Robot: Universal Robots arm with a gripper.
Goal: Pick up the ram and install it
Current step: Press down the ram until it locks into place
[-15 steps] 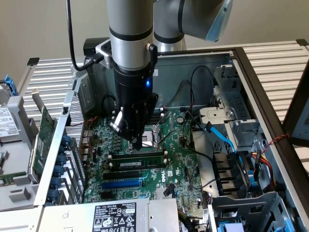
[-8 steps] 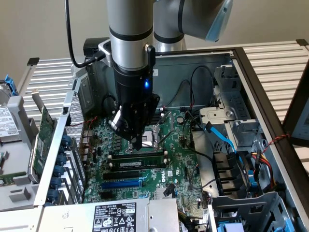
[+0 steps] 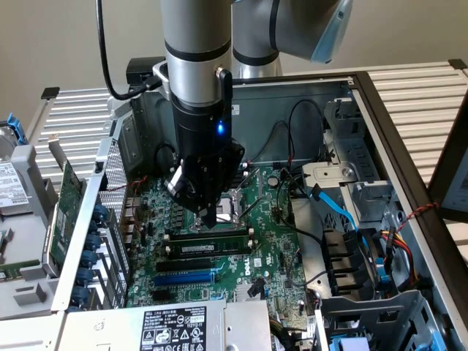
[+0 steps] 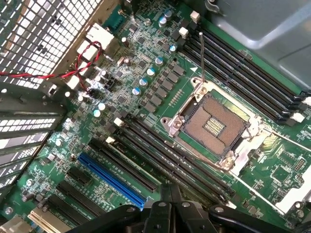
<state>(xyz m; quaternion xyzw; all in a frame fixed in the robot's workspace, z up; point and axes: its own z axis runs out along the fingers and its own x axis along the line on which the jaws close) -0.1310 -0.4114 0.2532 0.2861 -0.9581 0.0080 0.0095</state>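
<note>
1. Exterior view: an open PC case (image 3: pixel 409 146) lies on its side with the green motherboard (image 3: pixel 270 241) inside; blue cables (image 3: pixel 333 208) run off toward the exterior view's right.
2. A grey power supply (image 3: pixel 175 325) sits at the near edge. Its black label is covered in print too small to read.
3. White "DELL" lettering (image 3: pixel 251 269) is printed on the board.
4. A green expansion card (image 3: pixel 67 197) stands just outside the case, on the exterior view's left.
5. The ram (image 3: pixel 208 245) lies in a black slot just in front of the CPU socket (image 4: pixel 216 124), long axis running left-right across the exterior view, white label facing the camera.
6. The pincer (image 3: pixel 210 218) is pressed together, tip in the air above the board, not pinching anything.
</note>
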